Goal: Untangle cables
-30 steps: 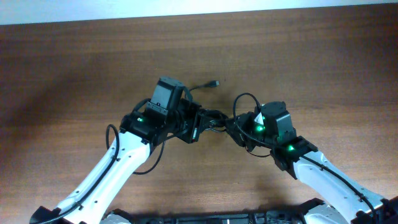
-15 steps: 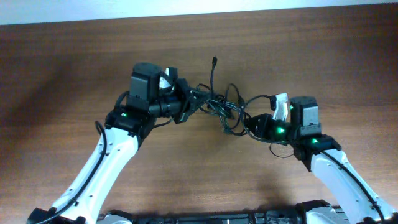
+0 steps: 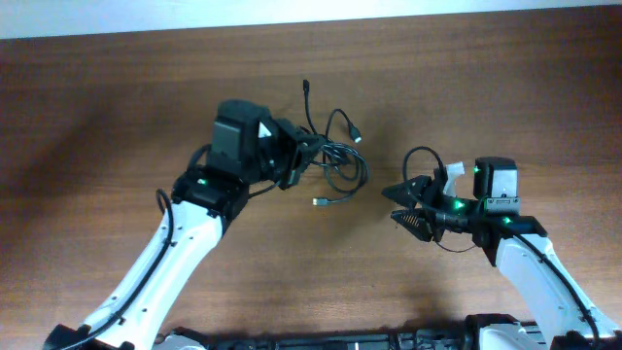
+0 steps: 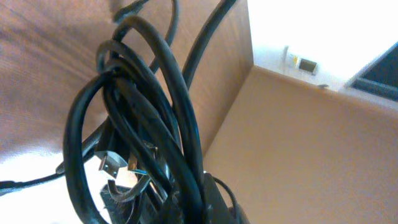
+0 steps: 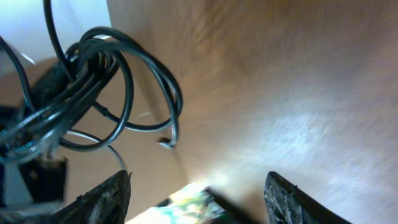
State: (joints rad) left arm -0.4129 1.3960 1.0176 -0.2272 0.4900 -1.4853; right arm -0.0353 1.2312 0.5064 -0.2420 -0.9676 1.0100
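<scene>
Soft, even light overhead; white glare and blur on the table (image 5: 298, 124) in both wrist views.

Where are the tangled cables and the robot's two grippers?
cables (image 4: 185, 121), left wrist view, on the middle of the black bundle.
left gripper (image 3: 309, 154), overhead view, at the fingertips shut on the bundle.
right gripper (image 3: 397, 204), overhead view, midway between its open fingertips.

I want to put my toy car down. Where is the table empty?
The table is bare left of the left arm, right of the right arm, and along the front between both arms. The middle is crowded: the cables bunch there, at the left arm's end.
</scene>
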